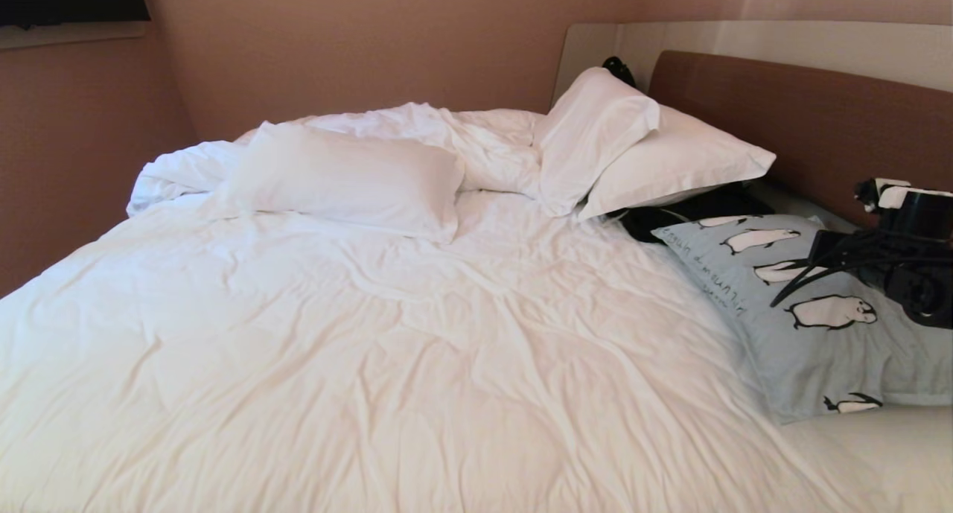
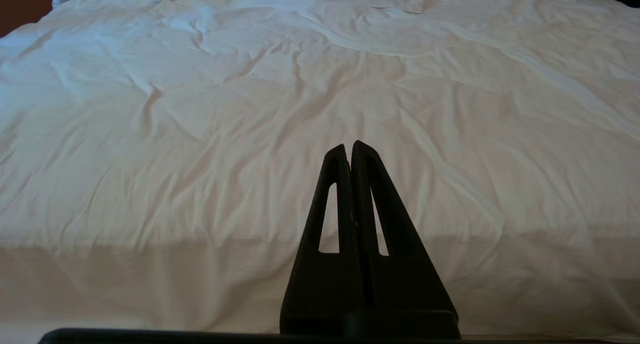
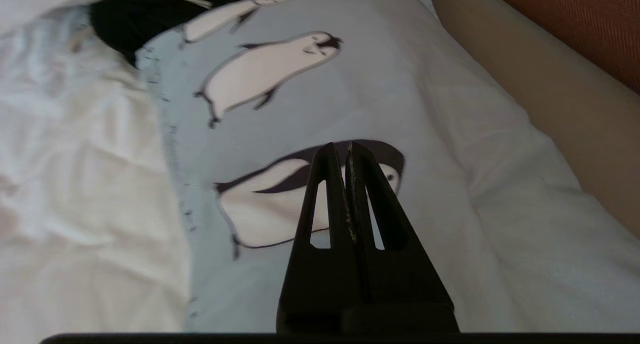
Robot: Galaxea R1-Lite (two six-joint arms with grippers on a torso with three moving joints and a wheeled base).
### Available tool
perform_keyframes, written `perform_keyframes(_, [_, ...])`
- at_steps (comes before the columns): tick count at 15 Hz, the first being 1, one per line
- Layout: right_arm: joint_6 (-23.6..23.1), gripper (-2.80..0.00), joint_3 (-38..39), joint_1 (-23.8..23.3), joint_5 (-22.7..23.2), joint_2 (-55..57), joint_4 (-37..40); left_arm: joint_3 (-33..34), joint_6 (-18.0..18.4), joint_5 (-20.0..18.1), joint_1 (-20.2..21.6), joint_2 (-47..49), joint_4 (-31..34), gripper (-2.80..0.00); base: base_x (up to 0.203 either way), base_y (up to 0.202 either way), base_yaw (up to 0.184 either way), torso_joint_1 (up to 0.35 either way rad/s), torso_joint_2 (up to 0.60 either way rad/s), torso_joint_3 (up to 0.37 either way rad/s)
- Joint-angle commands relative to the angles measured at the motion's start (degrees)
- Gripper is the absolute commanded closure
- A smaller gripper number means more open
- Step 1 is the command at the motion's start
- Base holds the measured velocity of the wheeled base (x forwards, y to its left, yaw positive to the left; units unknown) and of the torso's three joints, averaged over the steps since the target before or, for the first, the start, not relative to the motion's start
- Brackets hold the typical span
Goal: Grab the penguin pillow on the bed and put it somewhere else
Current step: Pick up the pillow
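The penguin pillow [image 1: 811, 312] lies flat at the right side of the bed [image 1: 387, 364], beside the headboard [image 1: 804, 118]. The right claw [image 3: 347, 149] hovers over it, fingers pressed together and empty, so it should spread them before pinching a fold. The left claw [image 2: 350, 149], likewise closed, sits parked over the duvet.

Right gripper [image 3: 347, 147] above the penguin pillow [image 3: 380, 99]

The two black fingers [image 3: 325, 184] are pressed together with nothing between them, their tips set over the head of a printed penguin near the picture's centre. Two more penguins run toward 11 o'clock, ending at a dark object [image 3: 130, 19]. The pale blue cover carries a line of dark lettering along its 9 o'clock edge, where the white duvet [image 3: 75, 184] meets it. Toward 2 o'clock lie a beige band [image 3: 540, 89] and a brown headboard [image 3: 590, 19].
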Motion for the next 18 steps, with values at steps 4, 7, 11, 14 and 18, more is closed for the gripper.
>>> perform_keyframes(4, [0.17, 0.00, -1.85, -1.94, 0.69, 3.90, -0.25, 0.00, -0.01, 0.04, 0.01, -0.02, -0.01, 0.00, 0.000, 0.000, 0.000, 0.000, 0.00, 0.000])
perform_keyframes(7, [0.33, 0.00, -3.18, -3.72, 0.76, 4.29, 0.51, 0.00, -0.01, -0.03, 0.01, -0.02, -0.01, 0.00, 0.000, 0.000, 0.000, 0.000, 0.00, 0.000])
perform_keyframes(11, [0.63, 0.00, -3.92, -4.53, 0.76, 4.00, 1.18, 0.00, -0.01, 0.01, 0.01, -0.02, -0.01, 0.00, 0.000, 0.000, 0.000, 0.000, 0.00, 0.000])
perform_keyframes(14, [0.63, -2.80, -3.85, -4.45, 0.76, 3.25, 1.89, 0.00, -0.01, 0.06, 0.01, -0.02, -0.01, 0.00, 0.000, 0.000, 0.000, 0.000, 0.00, 0.000])
perform_keyframes(18, [0.59, -2.80, -4.04, -4.84, 1.21, 1.50, 5.53, 0.00, -0.01, -0.02, 0.01, -0.02, -0.01, 0.00, 0.000, 0.000, 0.000, 0.000, 0.00, 0.000])
